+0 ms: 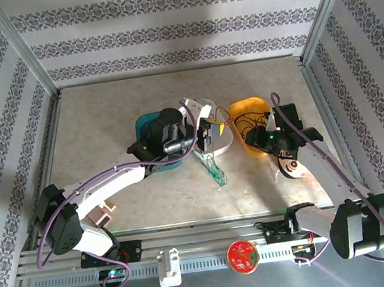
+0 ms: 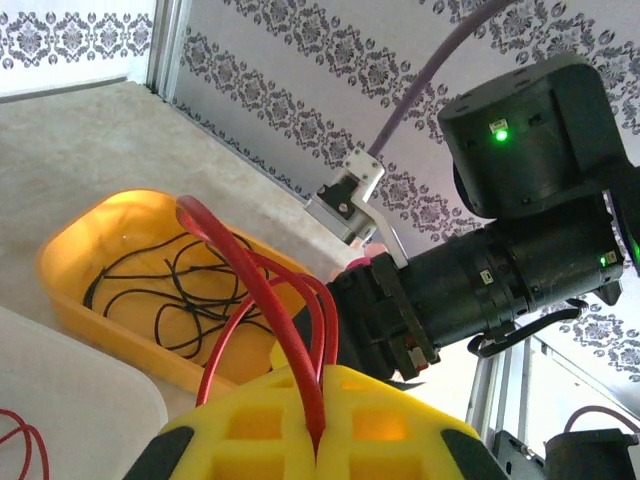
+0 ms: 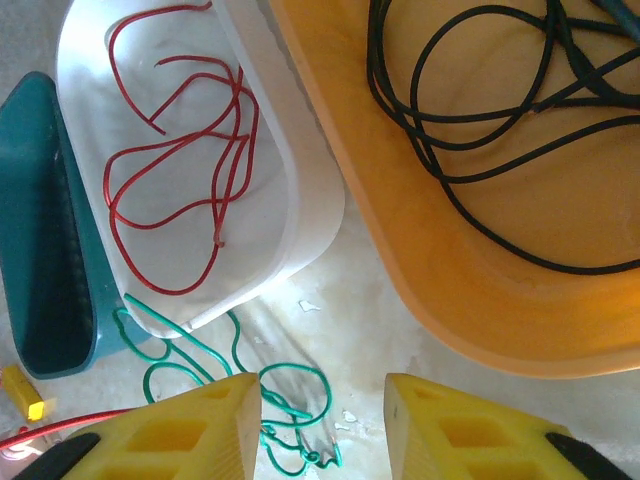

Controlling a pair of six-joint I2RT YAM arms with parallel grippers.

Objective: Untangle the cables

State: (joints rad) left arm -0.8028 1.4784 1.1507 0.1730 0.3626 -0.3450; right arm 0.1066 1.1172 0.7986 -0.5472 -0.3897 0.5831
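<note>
**Sorting stage.** Your left claw [image 2: 318,450] is clenched on a red cable [image 2: 255,285] near the white tray [image 3: 310,200]. Your right claw [image 3: 322,400] hangs released over the green cable [image 3: 292,369] on the table. Likely next: pinch the green strand cleanly.
</note>
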